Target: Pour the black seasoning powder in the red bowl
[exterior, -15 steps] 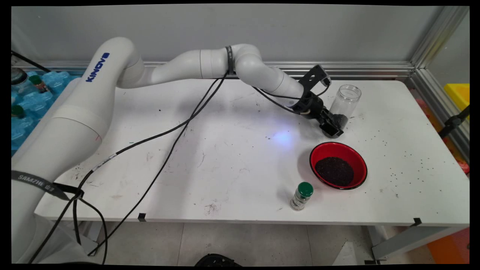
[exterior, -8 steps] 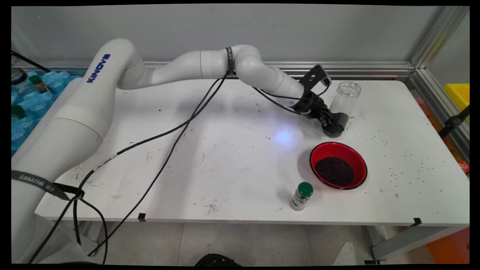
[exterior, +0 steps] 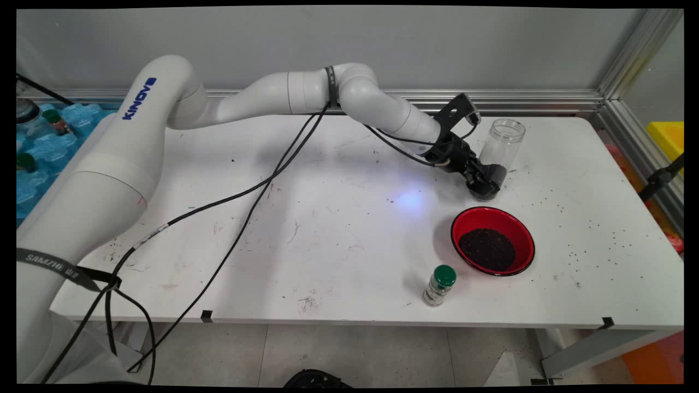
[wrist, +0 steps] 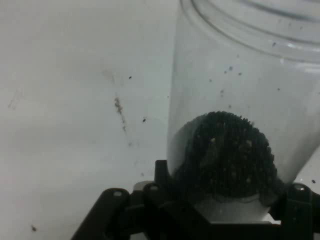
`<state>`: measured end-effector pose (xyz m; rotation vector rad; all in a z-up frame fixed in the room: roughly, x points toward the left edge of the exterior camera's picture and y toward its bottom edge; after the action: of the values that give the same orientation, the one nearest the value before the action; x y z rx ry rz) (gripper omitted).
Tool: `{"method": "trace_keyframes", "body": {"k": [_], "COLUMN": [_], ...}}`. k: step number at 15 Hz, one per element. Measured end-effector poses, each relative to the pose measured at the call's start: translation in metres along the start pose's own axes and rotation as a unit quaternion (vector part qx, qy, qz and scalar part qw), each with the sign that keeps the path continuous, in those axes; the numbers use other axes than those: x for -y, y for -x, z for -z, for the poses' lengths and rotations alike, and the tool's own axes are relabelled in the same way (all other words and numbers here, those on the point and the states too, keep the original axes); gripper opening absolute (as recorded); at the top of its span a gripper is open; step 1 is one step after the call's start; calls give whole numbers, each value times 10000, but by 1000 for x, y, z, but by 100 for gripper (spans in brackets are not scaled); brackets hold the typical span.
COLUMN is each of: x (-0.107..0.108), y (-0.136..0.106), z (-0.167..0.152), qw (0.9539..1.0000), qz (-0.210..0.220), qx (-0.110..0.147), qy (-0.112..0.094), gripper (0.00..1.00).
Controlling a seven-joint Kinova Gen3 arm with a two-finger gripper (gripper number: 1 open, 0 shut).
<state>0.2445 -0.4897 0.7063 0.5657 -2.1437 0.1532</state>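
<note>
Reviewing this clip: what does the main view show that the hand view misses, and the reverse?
Only the main view shows the red bowl of dark grains, the small green-capped bottle near the table's front edge, and the white arm with its hanging cables.

Only the hand view shows, up close, the dark grains heaped at the jar's bottom and specks clinging to its inner wall.

Both show the clear open jar on the white table, with the tool closed around its lower part.

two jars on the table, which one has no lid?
The clear jar at the far right, held low by the gripper, dark grains inside. The small jar at the near edge wears a green cap.
</note>
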Motion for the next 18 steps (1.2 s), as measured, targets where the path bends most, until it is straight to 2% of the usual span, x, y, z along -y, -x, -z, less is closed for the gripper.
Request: {"method": "trace_keyframes", "body": {"k": [4,11,16,18], "x": [-3,-13,-20,-22], "y": [-10,-42,-63,-73], "z": [8,30,45,54], "qw": [9999,9980,9938,9891], "qz": [-153,-617,-1093,-1461], "qx": [-49,-134,-171,-171], "qy": [27,69,89,74], "gripper": [0,0,0,0]}}
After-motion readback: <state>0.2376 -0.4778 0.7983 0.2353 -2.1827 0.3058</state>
